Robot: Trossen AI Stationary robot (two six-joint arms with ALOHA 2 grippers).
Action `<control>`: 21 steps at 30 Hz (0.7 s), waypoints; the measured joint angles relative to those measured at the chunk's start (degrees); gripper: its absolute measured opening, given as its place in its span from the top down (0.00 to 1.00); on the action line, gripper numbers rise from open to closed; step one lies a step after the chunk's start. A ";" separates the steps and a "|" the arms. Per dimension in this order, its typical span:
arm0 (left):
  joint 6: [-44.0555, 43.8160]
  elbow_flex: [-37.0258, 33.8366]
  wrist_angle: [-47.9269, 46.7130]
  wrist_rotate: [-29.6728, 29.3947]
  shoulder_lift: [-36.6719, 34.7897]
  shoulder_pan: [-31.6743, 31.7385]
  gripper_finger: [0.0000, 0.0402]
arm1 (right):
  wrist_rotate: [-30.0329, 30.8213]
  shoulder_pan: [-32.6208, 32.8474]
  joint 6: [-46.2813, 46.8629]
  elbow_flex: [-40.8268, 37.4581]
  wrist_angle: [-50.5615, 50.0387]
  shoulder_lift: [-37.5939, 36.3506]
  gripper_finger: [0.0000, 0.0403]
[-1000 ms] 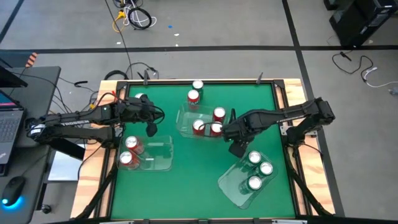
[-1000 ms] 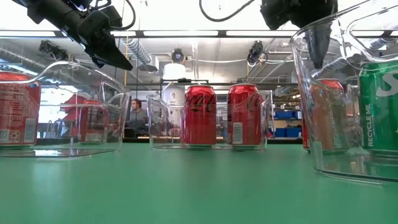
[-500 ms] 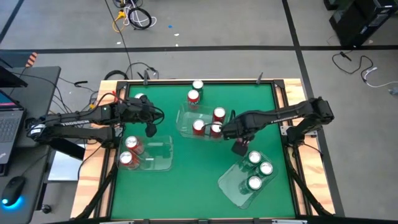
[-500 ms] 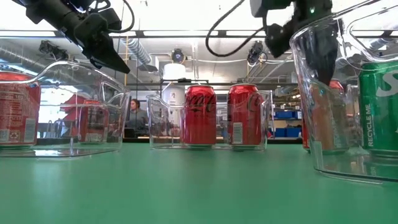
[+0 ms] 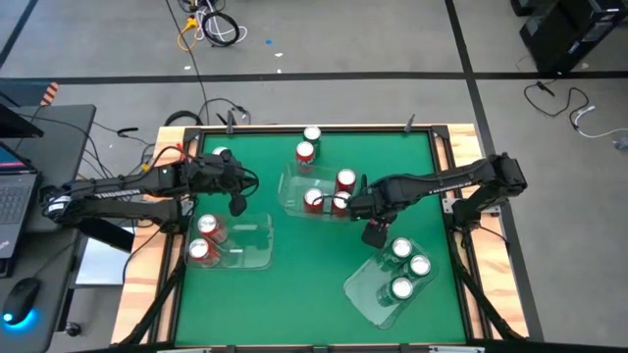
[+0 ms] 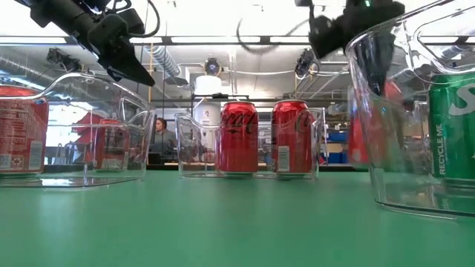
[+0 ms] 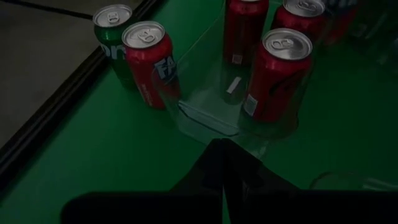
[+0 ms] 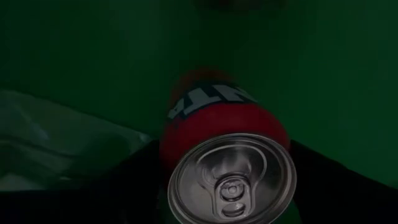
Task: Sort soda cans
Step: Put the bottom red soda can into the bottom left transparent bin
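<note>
R hand pinching red-bodied silver-top soda can by centre clear plastic bin. L hand pressed shut, idle above bench. Progress approx half: three green cans binned, five red binned; others apparently unsorted.

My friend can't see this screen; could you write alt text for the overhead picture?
The right gripper holds a red can at the middle clear bin on a green table. The left gripper hovers above another bin holding two red cans.
</note>
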 joint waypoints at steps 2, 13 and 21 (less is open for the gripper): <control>-0.02 1.05 -1.58 0.00 -0.09 0.00 0.99 | 0.00 0.56 -0.20 3.06 -0.63 0.00 0.30; 1.50 10.35 -11.26 -0.05 -0.16 -0.02 0.99 | 1.14 4.19 0.19 16.99 6.08 1.47 0.30; 2.59 11.67 -11.67 -0.04 -0.15 0.00 0.99 | 1.07 5.45 -9.40 35.75 3.92 19.16 0.30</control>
